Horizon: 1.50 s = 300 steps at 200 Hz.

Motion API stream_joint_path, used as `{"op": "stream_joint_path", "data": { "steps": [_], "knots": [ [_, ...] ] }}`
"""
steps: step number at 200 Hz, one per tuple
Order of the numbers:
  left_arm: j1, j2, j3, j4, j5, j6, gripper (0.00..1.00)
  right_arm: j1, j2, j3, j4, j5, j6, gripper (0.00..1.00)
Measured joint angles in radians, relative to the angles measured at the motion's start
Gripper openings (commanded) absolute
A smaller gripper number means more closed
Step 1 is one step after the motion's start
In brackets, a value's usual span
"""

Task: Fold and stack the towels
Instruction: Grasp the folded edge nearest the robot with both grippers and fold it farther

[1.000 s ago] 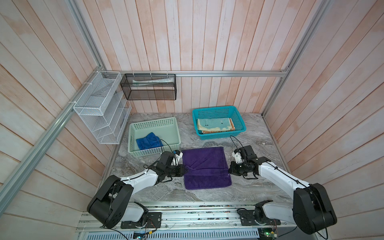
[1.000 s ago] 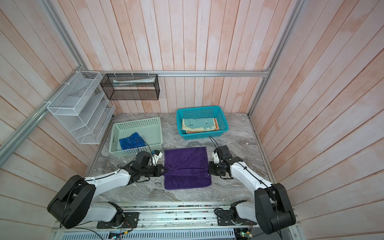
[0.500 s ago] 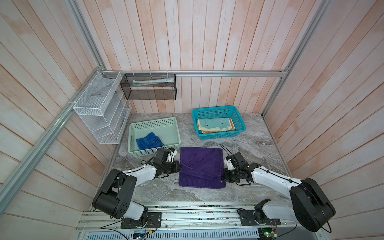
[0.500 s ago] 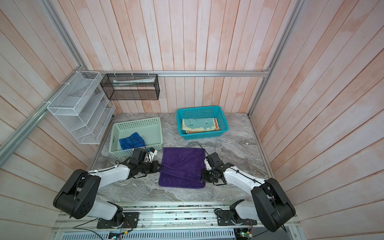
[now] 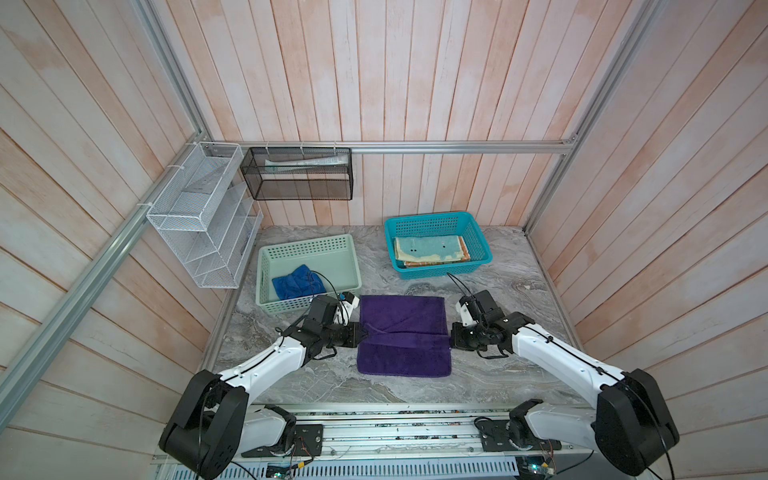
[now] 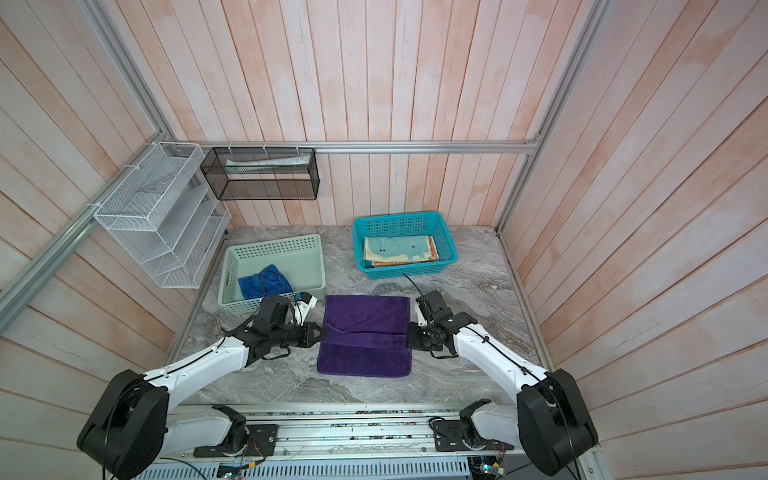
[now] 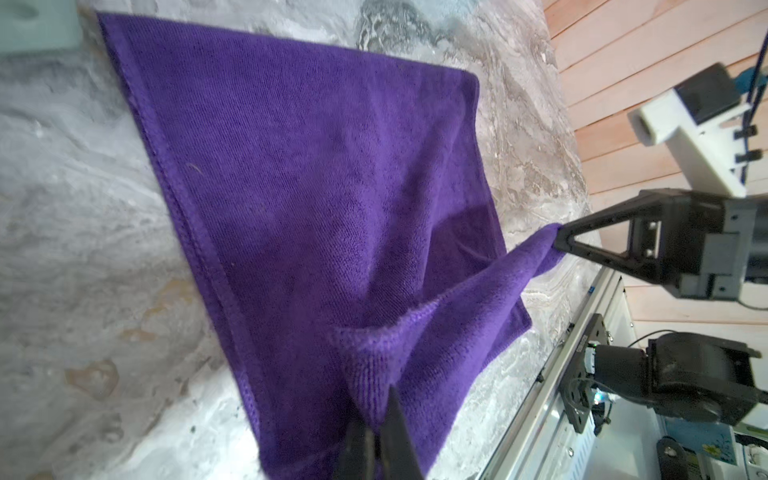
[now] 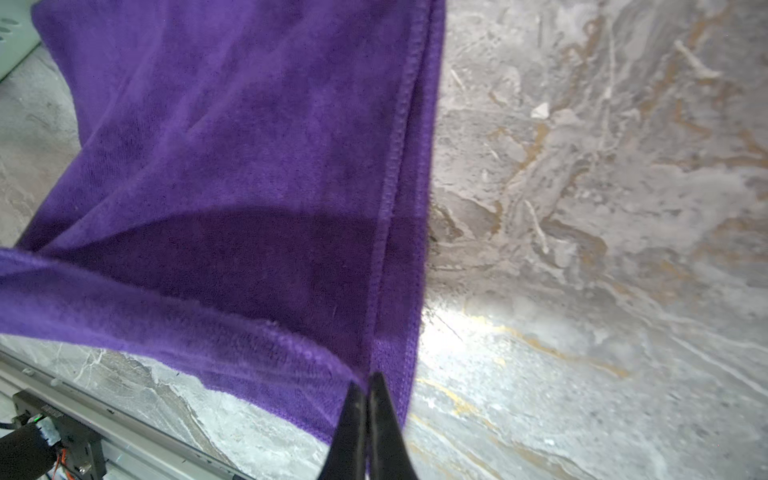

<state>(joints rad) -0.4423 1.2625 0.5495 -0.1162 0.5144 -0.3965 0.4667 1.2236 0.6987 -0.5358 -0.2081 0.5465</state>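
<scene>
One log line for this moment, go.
left gripper: shut on purple towel | right gripper: shut on purple towel | fold: pinched band raised, not laid | blue towel: crumpled in mint basket

Overhead pair; wrists seemingly close above towel (image 7: 324, 174).

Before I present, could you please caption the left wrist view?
Left end effector and right end effector pinch opposite ends of a purple towel fold.

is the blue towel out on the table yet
No, the blue towel lies crumpled inside the mint-green basket.
</scene>
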Motion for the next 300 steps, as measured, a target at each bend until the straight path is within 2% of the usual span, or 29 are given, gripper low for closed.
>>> {"op": "stream_joint_path", "data": {
  "steps": [9, 23, 38, 46, 55, 82, 109, 123, 144, 172, 198, 222, 254, 300],
  "knots": [
    [-0.002, 0.0, -0.021, -0.001, -0.001, -0.003, 0.1, -0.002, -0.011, -0.011, 0.002, -0.005, 0.0, 0.0],
    [-0.002, 0.0, -0.052, -0.007, -0.003, -0.008, 0.23, -0.003, -0.013, -0.028, 0.005, -0.029, 0.0, 0.0],
    [-0.001, -0.004, -0.076, -0.016, -0.007, -0.029, 0.33, -0.003, -0.01, -0.048, 0.002, -0.043, 0.002, 0.19],
    [-0.001, -0.016, -0.086, -0.028, -0.01, -0.041, 0.35, -0.005, -0.009, -0.058, -0.004, -0.052, 0.0, 0.3],
    [-0.001, -0.04, -0.092, -0.046, -0.014, -0.044, 0.36, -0.005, -0.012, -0.063, -0.013, -0.064, 0.006, 0.34],
    [0.01, -0.151, -0.086, -0.102, -0.029, -0.055, 0.38, -0.005, -0.05, -0.045, -0.05, -0.099, 0.008, 0.38],
    [0.031, -0.191, -0.043, -0.134, -0.052, -0.057, 0.38, -0.005, -0.069, 0.012, -0.066, -0.086, 0.006, 0.39],
    [0.035, -0.159, -0.001, -0.141, -0.053, -0.056, 0.33, -0.005, -0.053, 0.035, -0.063, -0.076, 0.001, 0.38],
    [0.028, -0.035, 0.099, -0.143, -0.052, -0.047, 0.27, -0.005, 0.025, 0.075, -0.049, -0.069, -0.023, 0.32],
    [-0.006, 0.129, 0.201, -0.127, -0.063, -0.036, 0.26, -0.002, 0.158, 0.121, -0.003, -0.07, -0.051, 0.22],
    [-0.028, 0.251, 0.229, -0.119, -0.071, -0.034, 0.25, 0.016, 0.242, 0.121, 0.044, -0.071, -0.062, 0.17],
    [-0.05, 0.309, 0.227, -0.137, -0.079, -0.034, 0.24, 0.041, 0.269, 0.082, 0.08, -0.08, -0.06, 0.13],
    [-0.11, 0.256, 0.172, -0.173, -0.101, -0.044, 0.24, 0.1, 0.22, -0.034, 0.123, -0.116, -0.023, 0.13],
    [-0.188, -0.006, -0.009, -0.299, -0.147, -0.172, 0.24, 0.182, -0.032, -0.214, 0.106, -0.143, 0.107, 0.2]
  ]
}}
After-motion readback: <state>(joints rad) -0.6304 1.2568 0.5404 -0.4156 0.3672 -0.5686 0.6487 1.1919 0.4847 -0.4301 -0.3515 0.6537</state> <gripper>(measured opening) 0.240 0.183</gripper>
